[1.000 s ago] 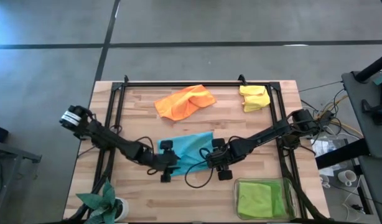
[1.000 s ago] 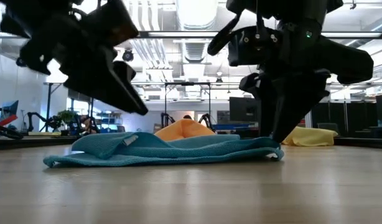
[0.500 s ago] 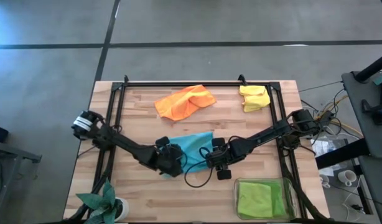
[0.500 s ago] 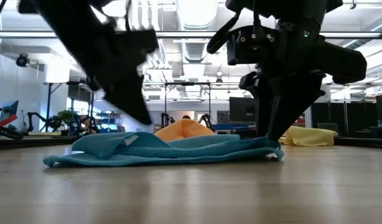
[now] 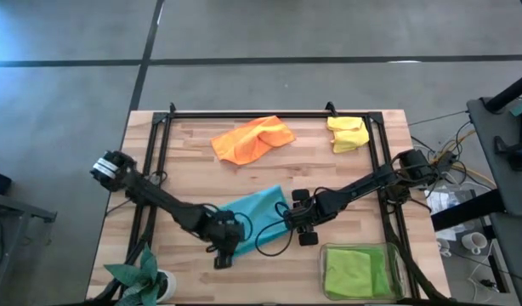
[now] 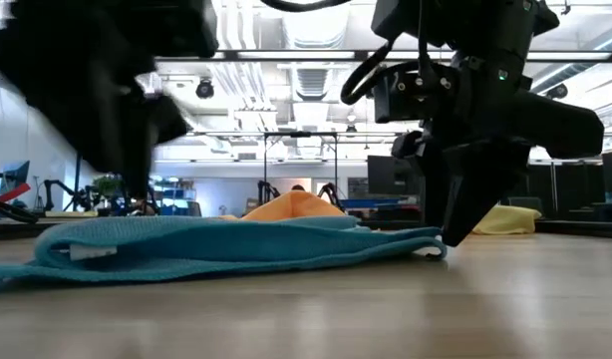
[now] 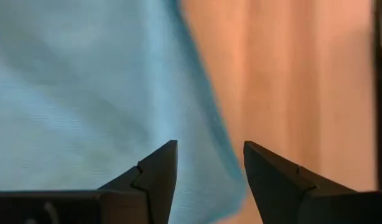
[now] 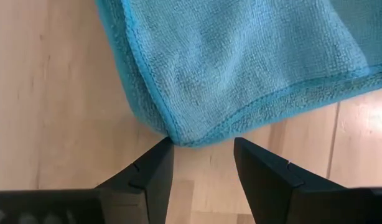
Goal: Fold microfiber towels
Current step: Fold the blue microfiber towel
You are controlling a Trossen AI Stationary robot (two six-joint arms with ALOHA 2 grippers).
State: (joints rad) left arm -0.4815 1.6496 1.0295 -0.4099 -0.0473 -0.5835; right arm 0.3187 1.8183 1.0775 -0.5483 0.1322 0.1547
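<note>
A light blue microfiber towel (image 5: 257,214) lies flat and rumpled on the wooden table's middle. My left gripper (image 5: 221,253) is open and slants down at the towel's near left edge (image 7: 206,134). My right gripper (image 8: 200,158) is open and points down. Its fingers stand on either side of the towel's near right corner (image 8: 178,138). In the low view that corner (image 6: 434,245) lies on the wood beside my right gripper (image 6: 454,231). An orange towel (image 5: 252,138) and a yellow towel (image 5: 348,133) lie near the far edge. My left gripper comes slanting from above at the towel's near left edge (image 7: 197,118), one finger (image 7: 155,177) over the cloth and the other (image 7: 275,180) mostly over bare wood. Whether they press on the cloth I cannot tell. My right gripper may touch the corner; I cannot tell.
A clear tray (image 5: 395,255) at the near right holds a yellow-green towel (image 5: 354,272). A small plant (image 5: 142,276) stands at the near left corner. A black frame (image 5: 269,114) runs along the far and side edges.
My left gripper has gone over the blue towel's left part, then toward the table's near edge, tipping and rolling as it went. The towel's left part has slid toward the near edge with it, while the right corner by my right gripper has stayed put.
</note>
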